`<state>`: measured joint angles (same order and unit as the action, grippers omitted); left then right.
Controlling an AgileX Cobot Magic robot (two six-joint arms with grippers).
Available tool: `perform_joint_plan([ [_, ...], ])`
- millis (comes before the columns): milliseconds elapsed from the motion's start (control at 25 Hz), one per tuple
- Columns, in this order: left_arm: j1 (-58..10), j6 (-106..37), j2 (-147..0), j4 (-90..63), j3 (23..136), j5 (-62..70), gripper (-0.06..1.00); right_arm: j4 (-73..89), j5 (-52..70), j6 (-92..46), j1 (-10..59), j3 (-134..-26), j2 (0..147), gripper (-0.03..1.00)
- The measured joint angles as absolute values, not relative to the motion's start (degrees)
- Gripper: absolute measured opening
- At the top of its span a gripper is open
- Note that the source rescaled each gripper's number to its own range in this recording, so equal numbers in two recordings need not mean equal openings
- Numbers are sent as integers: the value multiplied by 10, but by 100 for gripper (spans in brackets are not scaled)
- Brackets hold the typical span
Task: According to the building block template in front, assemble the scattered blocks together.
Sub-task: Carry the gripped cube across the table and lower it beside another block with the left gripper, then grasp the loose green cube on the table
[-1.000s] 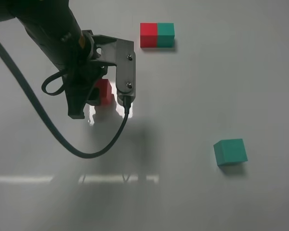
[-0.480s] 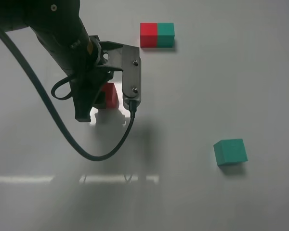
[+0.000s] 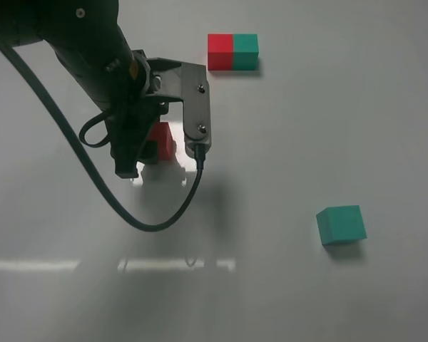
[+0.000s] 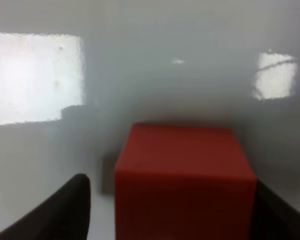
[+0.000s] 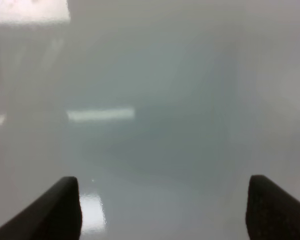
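The template, a red and teal-green bar, lies at the far side of the table. The loose red cube sits on the table between the fingers of my left gripper. In the left wrist view the red cube fills the middle. My left gripper is open around it: one finger looks against its side, and there is a gap at the other. The loose teal-green cube lies alone at the near right. My right gripper is open and empty over bare table and is out of the high view.
The left arm and its looping black cable cover the table's left part. The white table is glossy, with bright reflections near the front.
The left gripper and the red cube between its fingers have shifted a little to the right since one second ago. Almost nothing has moved in the last half second. The green cube and the template have not moved.
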<state>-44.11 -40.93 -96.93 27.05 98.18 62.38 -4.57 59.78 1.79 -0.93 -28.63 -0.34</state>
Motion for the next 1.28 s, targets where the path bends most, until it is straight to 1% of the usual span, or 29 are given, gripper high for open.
perform_joint_plan([
  [160,-441,-402,-969,271,982,623,61,-46,598,18,-9,-286,-3,76],
  [320,-441,-402,-958,261,982,635,61,-46,598,18,-9,-286,-3,76],
  [600,-441,-391,-892,247,982,672,61,-46,598,18,-9,-286,-3,76],
  [760,-435,-328,-881,264,982,675,61,-46,598,17,-9,-286,-3,76],
  [840,-415,-274,-881,265,982,675,61,-46,598,17,-9,-286,-3,76],
  [1040,-324,-142,-881,236,982,660,61,-46,598,17,-9,-286,-3,76],
  [1200,-253,-40,-873,235,982,644,56,-46,598,17,-9,-286,-3,76],
  [1280,-225,0,-864,236,982,635,55,-46,598,17,-9,-286,-3,76],
])
